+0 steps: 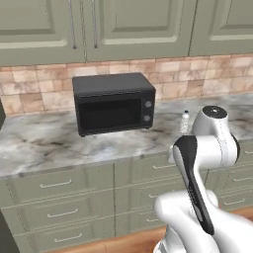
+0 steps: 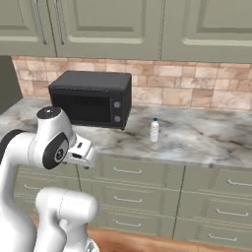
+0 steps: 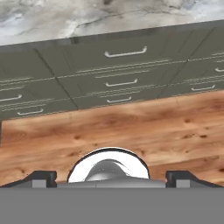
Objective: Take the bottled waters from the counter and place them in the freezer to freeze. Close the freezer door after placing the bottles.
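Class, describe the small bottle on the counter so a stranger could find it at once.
Start at the black microwave on the marbled counter. Just to its right, standing alone and upright, is the bottled water: small, whitish, with a dark cap, the one loose thing beside the big dark box.

Black microwave [image 1: 114, 104] sitting w/ door shut below olive upper cabinets [image 1: 123, 27], tan brick backsplash [image 2: 197, 83] behind; wood floor [image 3: 113, 131] lying beyond pincer.
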### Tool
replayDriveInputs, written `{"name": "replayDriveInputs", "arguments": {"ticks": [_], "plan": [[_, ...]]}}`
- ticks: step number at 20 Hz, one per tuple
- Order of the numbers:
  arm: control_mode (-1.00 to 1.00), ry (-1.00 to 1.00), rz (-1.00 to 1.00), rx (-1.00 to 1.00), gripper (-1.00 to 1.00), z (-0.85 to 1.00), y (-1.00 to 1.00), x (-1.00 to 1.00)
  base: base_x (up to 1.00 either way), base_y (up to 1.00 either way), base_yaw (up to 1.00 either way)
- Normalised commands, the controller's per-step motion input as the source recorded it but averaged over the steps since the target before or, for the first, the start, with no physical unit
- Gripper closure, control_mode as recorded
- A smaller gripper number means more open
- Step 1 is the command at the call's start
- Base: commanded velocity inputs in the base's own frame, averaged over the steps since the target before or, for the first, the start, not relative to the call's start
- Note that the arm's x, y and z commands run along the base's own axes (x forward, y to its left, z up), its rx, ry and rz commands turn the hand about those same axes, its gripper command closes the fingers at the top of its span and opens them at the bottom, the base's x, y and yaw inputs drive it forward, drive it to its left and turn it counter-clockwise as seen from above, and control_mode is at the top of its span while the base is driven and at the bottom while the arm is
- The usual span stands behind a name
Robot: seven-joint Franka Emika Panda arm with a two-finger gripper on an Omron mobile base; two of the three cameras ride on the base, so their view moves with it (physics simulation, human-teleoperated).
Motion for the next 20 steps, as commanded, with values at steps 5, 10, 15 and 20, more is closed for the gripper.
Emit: {"name": "replayDriveInputs", "arguments": {"ticks": [5,10,15,20], "plan": [[1.00,0.00,0.00,0.00,-1.00,0.00,0.00,0.00,0.57,-0.21,-0.01],[1.00,0.00,0.00,0.00,-1.00,0.00,0.00,0.00,0.57,-0.15,0.00],[1.00,0.00,0.00,0.00,-1.00,0.00,0.00,0.00,0.53,-0.21,0.00],[1.00,0.00,0.00,0.00,-1.00,0.00,0.00,0.00,0.39,-0.29,0.00]]}}
